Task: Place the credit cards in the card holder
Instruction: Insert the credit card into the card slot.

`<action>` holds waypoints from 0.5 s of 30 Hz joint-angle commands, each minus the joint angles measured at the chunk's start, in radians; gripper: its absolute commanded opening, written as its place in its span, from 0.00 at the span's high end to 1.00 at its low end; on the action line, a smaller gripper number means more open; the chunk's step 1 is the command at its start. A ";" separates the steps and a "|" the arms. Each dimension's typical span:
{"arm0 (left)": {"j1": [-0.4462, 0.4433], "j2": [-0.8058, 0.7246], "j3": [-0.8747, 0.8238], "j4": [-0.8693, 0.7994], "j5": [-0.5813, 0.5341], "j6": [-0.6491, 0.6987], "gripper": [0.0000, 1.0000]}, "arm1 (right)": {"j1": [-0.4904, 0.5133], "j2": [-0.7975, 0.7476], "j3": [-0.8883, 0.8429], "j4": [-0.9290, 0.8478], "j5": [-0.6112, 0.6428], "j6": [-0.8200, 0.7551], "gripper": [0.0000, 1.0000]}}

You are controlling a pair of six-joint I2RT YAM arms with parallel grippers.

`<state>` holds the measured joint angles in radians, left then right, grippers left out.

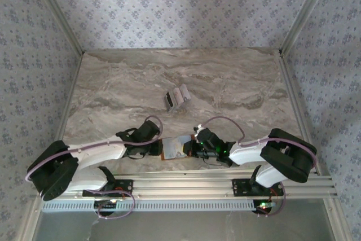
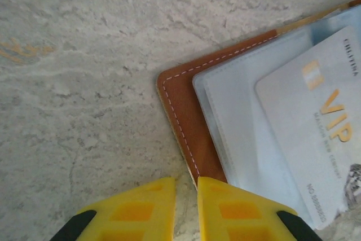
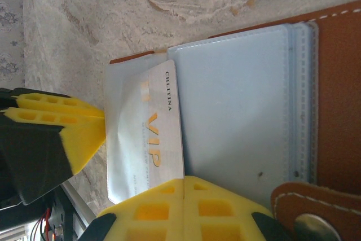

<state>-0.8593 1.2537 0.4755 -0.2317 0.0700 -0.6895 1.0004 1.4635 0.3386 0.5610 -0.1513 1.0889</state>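
The tan card holder (image 1: 174, 147) lies open near the table's front edge, between my two grippers. Its brown leather corner (image 2: 186, 105) and pale blue pockets (image 3: 237, 111) show up close. A white VIP credit card (image 3: 161, 134) lies flat, partly inside a translucent pocket. My right gripper (image 3: 184, 180) is shut, its tips at the card's near end and the card between them. My left gripper (image 2: 186, 187) stands at the holder's left edge with a narrow gap showing bare table. More credit cards (image 1: 176, 99) sit in a cluster at the table's middle.
The holder's clasp tab (image 3: 307, 213) lies beside my right fingers. The left gripper's yellow fingers (image 3: 73, 134) show left of the card. Patterned walls (image 1: 180, 4) close in the marble table (image 1: 113, 88) on three sides. A metal rail (image 1: 186, 187) runs along the front.
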 commanded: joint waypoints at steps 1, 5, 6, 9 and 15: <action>-0.012 0.042 -0.003 0.042 0.030 0.007 0.83 | 0.007 -0.014 0.020 -0.020 0.028 0.001 1.00; -0.020 0.076 -0.006 0.065 0.031 0.001 0.84 | 0.008 -0.008 0.039 -0.021 0.030 -0.004 1.00; -0.021 0.080 -0.007 0.070 0.031 -0.001 0.85 | 0.008 -0.003 0.047 -0.020 0.029 -0.007 1.00; -0.026 0.082 -0.005 0.072 0.029 -0.004 0.85 | 0.015 0.019 0.068 -0.012 0.021 -0.009 1.00; -0.028 0.082 -0.004 0.071 0.022 -0.010 0.85 | 0.041 0.098 0.105 0.035 0.004 -0.006 1.00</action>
<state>-0.8665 1.2842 0.4797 -0.2188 0.0624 -0.6903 1.0248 1.5276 0.4175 0.5682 -0.1452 1.0882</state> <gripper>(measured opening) 0.155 0.067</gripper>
